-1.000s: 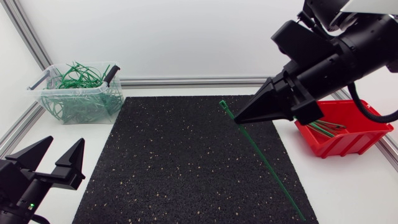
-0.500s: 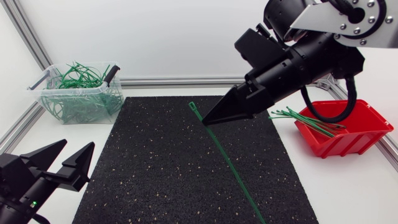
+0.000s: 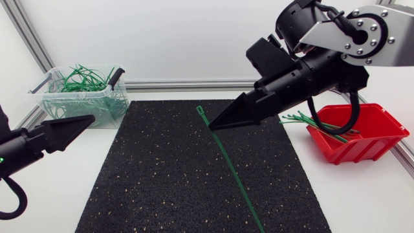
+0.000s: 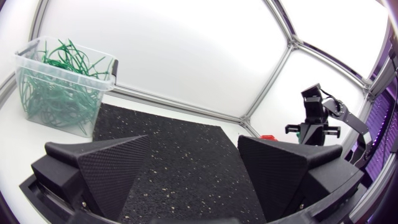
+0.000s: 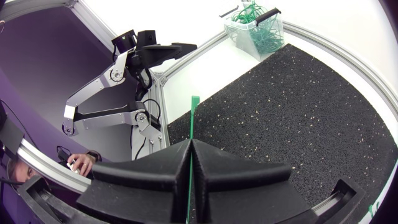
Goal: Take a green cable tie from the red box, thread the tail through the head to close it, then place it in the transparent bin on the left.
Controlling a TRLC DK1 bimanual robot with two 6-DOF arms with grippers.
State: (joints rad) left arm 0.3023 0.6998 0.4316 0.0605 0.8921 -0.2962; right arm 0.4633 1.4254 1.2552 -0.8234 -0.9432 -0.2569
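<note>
My right end effector (image 3: pixel 218 123) hangs over the black mat (image 3: pixel 162 175), its wedge fingers pinched shut on a green cable tie (image 3: pixel 234 175) just below the head; the head pokes up past the tips and the long tail slants down, free, toward the mat's near edge; my left end effector (image 4: pixel 193 180) sits at the left side of the table (image 3: pixel 362 194), fingers spread and holding nothing, near the transparent bin (image 3: pixel 84 103) of green ties; the red box (image 3: pixel 365 139) stands at the right, spare ties (image 3: pixel 314 121) jutting over its rim. Threading is not yet begun, by my reading; the risk is the thin strip pivoting or slipping in so narrow a pinch when the left fingers take the tail, or the tail snagging on the rough mat and bending away from the head.
</note>
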